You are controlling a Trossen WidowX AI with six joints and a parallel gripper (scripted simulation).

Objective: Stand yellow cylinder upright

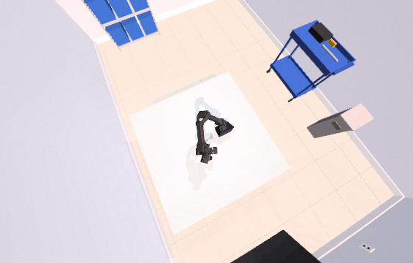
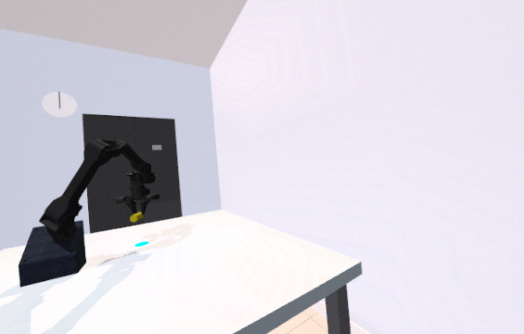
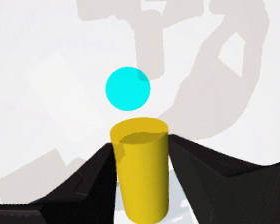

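The yellow tall cylinder (image 2: pixel 136 217) (image 3: pixel 143 175) is held in the air above the table, lying roughly on its side, with one round end showing in the wrist view. My gripper (image 2: pixel 138 214) (image 3: pixel 140 145) is shut on it, one dark finger on each side. The cyan circle (image 2: pixel 142 244) (image 3: pixel 128 89) lies flat on the table, below the cylinder in the exterior view and just beyond its end in the wrist view. In the top view the arm hides the circle and the cylinder.
The white table (image 1: pixel 243 153) (image 2: pixel 243 260) carries the arm's dark base (image 1: pixel 224 129) (image 2: pixel 53 255) and shadows of the arm. A blue cart (image 1: pixel 306 58), a grey cabinet (image 1: pixel 332 126) and blue shelves (image 1: pixel 126 22) stand away from the table.
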